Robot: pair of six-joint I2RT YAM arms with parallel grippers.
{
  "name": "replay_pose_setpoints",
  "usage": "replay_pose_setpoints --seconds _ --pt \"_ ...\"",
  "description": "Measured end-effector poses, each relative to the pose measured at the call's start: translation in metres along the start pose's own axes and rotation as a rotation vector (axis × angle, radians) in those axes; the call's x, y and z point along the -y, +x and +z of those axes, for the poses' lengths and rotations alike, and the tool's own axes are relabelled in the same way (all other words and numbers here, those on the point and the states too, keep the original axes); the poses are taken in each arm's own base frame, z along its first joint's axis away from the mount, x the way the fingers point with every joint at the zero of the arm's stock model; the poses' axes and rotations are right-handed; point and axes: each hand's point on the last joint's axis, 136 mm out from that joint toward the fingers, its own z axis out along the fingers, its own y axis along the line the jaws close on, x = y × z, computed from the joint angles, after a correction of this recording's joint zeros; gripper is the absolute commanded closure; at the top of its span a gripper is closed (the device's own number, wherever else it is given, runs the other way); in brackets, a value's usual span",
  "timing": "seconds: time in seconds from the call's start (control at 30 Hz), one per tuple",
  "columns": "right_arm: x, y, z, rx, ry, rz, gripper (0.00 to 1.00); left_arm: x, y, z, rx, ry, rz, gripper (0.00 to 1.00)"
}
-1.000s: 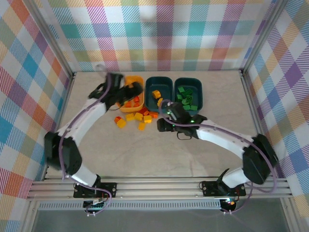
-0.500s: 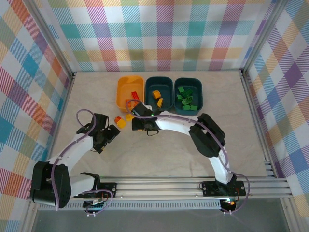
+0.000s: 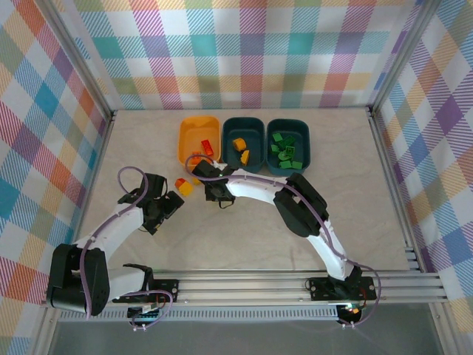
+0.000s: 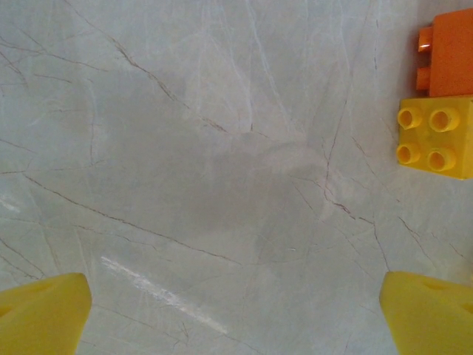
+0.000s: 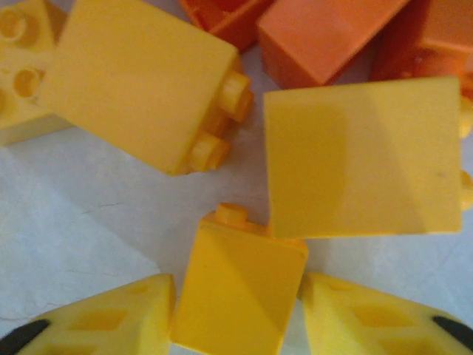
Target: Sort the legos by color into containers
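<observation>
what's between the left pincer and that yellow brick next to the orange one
Bare marble tabletop; the left wrist view shows nothing else between the open left pincer and the yellow brick.

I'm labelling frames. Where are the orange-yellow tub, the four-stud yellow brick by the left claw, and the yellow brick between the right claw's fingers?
orange-yellow tub point(image 3: 191, 133): top view, bare floor near its left wall.
four-stud yellow brick point(image 4: 436, 137): left wrist view, studded top face.
flanked yellow brick point(image 5: 238, 296): right wrist view, flat face.
</observation>
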Motion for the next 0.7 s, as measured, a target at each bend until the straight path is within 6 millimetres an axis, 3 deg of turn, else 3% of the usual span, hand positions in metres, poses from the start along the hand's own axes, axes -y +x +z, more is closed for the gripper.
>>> replay_pose_setpoints --seconds 0.13,0.3,0.47,0.6,0.7 --pt "0.001 0.000 0.000 0.001 0.011 -0.026 0.67 0.000 0.000 0.000 0.000 0.000 0.006 0.00" --pt "0.000 0.001 -0.002 0.028 0.011 -0.074 0.69 0.000 0.001 0.000 -0.006 0.005 0.014 0.00" --pt "0.008 0.008 -0.024 0.047 0.006 -0.152 0.71 0.005 0.002 -0.001 -0.023 0.019 0.027 0.01" --pt "0.001 -0.022 -0.067 0.138 -0.057 -0.176 0.71 0.027 -0.006 -0.005 -0.038 0.056 0.057 0.05" --pt "0.009 -0.062 -0.092 0.217 -0.097 -0.144 0.71 0.054 -0.019 -0.008 -0.041 0.096 0.080 0.09"
